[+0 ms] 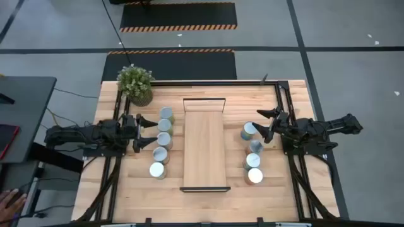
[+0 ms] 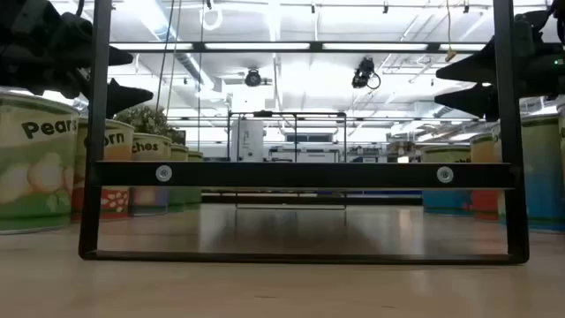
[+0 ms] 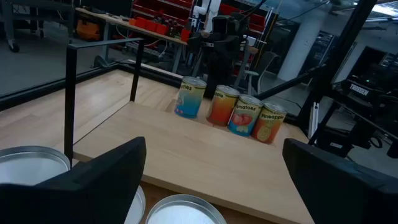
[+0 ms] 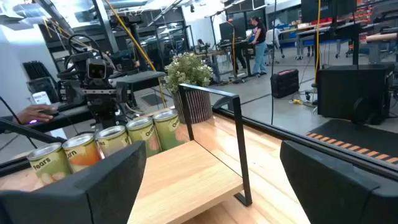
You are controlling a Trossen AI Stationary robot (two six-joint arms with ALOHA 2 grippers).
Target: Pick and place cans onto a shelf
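Observation:
The shelf (image 1: 204, 151) is a long light-wood board on a dark metal frame (image 2: 300, 174) in the table's middle. Several cans stand upright in a row left of it (image 1: 163, 140) and several more right of it (image 1: 252, 154). My left gripper (image 1: 151, 125) is open and hovers just above the left row, whose silver tops (image 3: 31, 163) show under its fingers. My right gripper (image 1: 260, 122) is open and raised beside the far end of the right row. The right cans (image 3: 230, 109) and the left cans (image 4: 106, 146) also show across the shelf in the wrist views.
A potted green plant (image 1: 135, 84) stands at the table's far left corner. Dark rails run along the table's left and right sides and its far edge (image 1: 281, 94). A person's hand (image 1: 9, 202) shows off the table at the near left. People stand far off in the room (image 4: 258, 37).

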